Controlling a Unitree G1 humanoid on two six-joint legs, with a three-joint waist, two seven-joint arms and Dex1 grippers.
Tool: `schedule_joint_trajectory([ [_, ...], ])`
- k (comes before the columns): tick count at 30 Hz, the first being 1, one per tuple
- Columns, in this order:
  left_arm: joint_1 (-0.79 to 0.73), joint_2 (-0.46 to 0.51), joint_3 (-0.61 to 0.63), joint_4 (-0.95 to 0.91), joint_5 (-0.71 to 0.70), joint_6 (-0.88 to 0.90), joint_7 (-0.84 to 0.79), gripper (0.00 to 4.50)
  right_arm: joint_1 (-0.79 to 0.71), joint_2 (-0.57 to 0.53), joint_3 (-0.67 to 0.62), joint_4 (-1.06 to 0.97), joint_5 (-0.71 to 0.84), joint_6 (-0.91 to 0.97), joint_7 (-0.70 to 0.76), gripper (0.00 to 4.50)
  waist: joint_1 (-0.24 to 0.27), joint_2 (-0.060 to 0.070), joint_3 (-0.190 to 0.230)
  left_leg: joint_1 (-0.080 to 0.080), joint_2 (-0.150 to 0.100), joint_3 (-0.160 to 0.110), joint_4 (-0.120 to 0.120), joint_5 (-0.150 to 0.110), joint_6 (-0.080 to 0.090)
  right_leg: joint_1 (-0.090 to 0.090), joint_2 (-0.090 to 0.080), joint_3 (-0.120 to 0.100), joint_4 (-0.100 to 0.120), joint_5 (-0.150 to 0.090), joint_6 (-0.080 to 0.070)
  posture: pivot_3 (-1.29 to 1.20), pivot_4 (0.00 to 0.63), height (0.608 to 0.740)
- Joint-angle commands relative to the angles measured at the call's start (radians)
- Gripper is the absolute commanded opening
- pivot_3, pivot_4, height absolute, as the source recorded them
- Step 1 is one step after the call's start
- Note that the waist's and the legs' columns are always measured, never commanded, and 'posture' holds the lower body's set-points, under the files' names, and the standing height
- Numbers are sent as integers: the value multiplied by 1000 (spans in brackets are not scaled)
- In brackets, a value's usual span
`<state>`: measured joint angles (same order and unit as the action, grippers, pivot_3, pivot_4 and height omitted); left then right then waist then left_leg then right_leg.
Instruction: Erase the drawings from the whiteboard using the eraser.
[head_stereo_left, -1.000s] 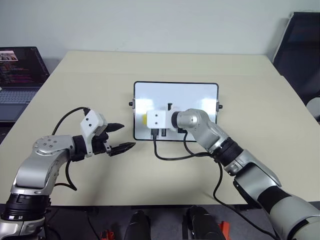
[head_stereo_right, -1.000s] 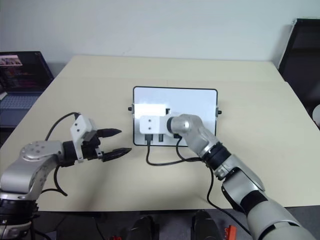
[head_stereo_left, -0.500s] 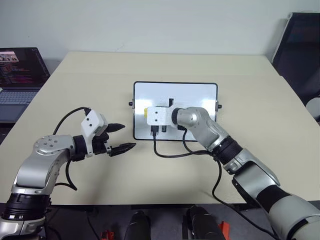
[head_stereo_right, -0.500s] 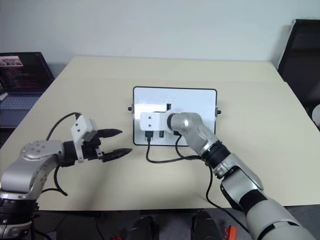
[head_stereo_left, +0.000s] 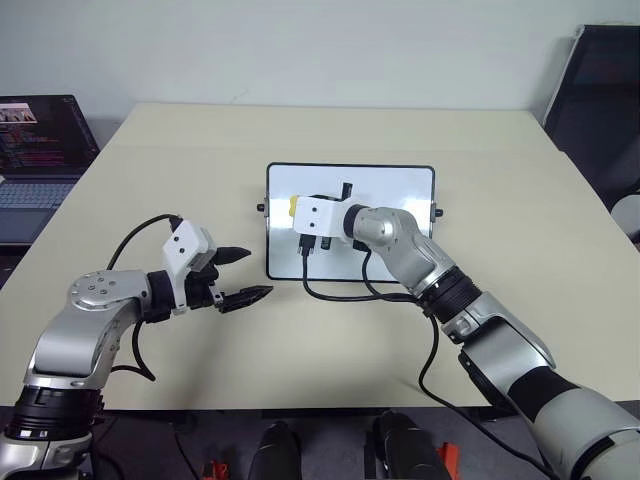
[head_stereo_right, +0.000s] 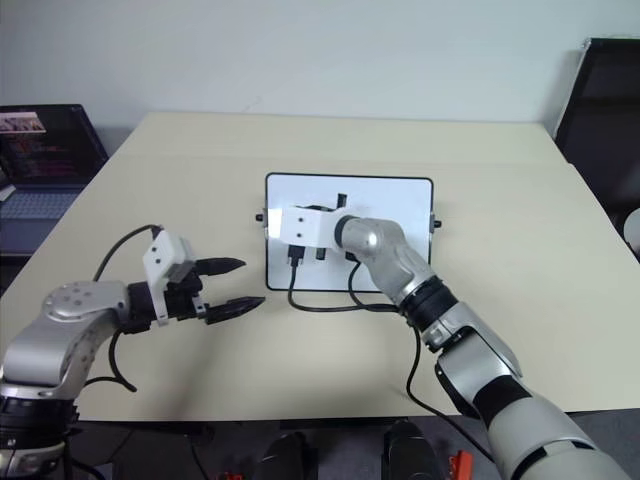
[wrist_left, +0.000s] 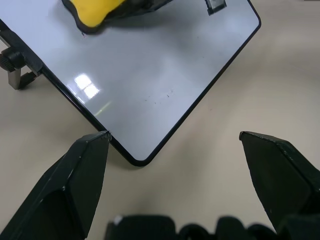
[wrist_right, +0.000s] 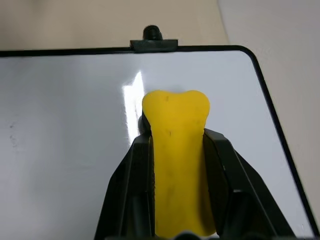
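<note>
Already the right gripper (wrist_right: 172, 165) has its jaws clamped on the eraser (wrist_right: 176, 150), whose long axis runs straight out between them, resting on the whiteboard (head_stereo_left: 400, 190) near its 10 o'clock corner. No drawings are legible. At 8 o'clock, off the board on the worktop (head_stereo_left: 500, 180), the left gripper (head_stereo_left: 245, 275) hangs wide open and empty.

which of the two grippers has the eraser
The right gripper, over the whiteboard, is shut on the yellow eraser. The left gripper hangs open and empty beside the board.
</note>
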<state>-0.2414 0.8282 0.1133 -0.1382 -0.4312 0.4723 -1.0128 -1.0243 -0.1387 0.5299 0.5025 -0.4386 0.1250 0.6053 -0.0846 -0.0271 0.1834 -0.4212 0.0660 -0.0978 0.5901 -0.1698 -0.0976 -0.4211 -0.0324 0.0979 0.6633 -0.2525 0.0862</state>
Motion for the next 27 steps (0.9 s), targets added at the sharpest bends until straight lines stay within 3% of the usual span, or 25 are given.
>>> schedule_joint_trajectory([
  [1,-15,1,12,-19,-5,-12,0,4500,33,5,0,-45,48,36,110,984,0,0,0,0,0,0,0,0,0,0,0,0,0,0,0,0,150,740],
  [6,-24,-1,10,-18,-9,-9,-4,4500,-22,44,-59,33,17,-6,-83,984,-1,0,0,1,0,0,1,0,0,0,1,0,1,-1,-4,0,150,740],
  [12,-33,-2,9,-16,-8,-11,-6,4500,-3,3,-35,40,11,12,-44,984,1,0,0,1,0,-1,1,0,0,1,1,0,0,-2,-5,0,150,740],
  [22,-107,-50,3,5,-31,-4,4,4500,228,-103,-69,-338,16,167,32,984,8,0,0,1,0,-1,1,0,0,1,1,0,1,-2,-5,0,150,740],
  [27,-191,-86,-46,32,-32,-12,-30,4500,358,-51,-238,-675,124,372,1,984,8,0,0,0,0,-1,2,0,0,1,1,0,1,-2,-5,0,150,740],
])
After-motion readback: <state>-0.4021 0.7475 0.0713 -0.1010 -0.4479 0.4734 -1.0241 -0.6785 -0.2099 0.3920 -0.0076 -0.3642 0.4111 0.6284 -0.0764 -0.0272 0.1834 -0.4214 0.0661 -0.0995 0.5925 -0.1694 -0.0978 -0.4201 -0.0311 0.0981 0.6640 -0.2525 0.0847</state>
